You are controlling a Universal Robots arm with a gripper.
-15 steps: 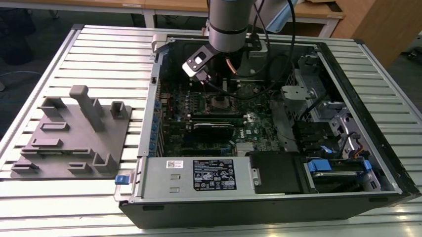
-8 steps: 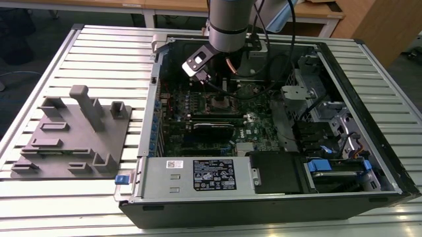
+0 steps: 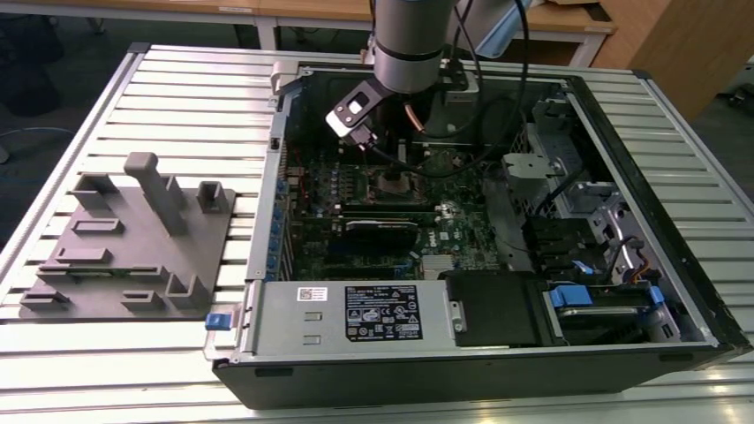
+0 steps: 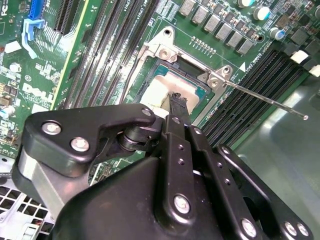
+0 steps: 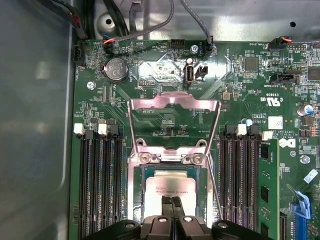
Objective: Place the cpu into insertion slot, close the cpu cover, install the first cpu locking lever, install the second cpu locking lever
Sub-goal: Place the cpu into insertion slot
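The cpu (image 5: 170,189) lies flat in the insertion slot (image 5: 136,192), its silvery top catching glare. My gripper (image 5: 172,201) is shut, with its two thin fingertips pressed together right over the chip's middle; whether they touch it I cannot tell. In the second wrist view the gripper (image 4: 177,98) hangs over the cpu (image 4: 184,80). The cpu cover (image 5: 175,101) stands swung open beyond the slot, hinged at the slot's edge. A thin wire locking lever (image 4: 265,100) sticks out free beside the socket. In the exterior view the gripper (image 3: 391,170) reaches down into the open computer case.
Long black memory slots (image 5: 100,185) flank the socket on both sides, one holding a green module (image 5: 267,190). Case walls (image 3: 274,177), cables (image 3: 495,124) and drive bays (image 3: 589,221) surround the board. A grey fixture block (image 3: 141,238) sits on the slatted table at the exterior view's left.
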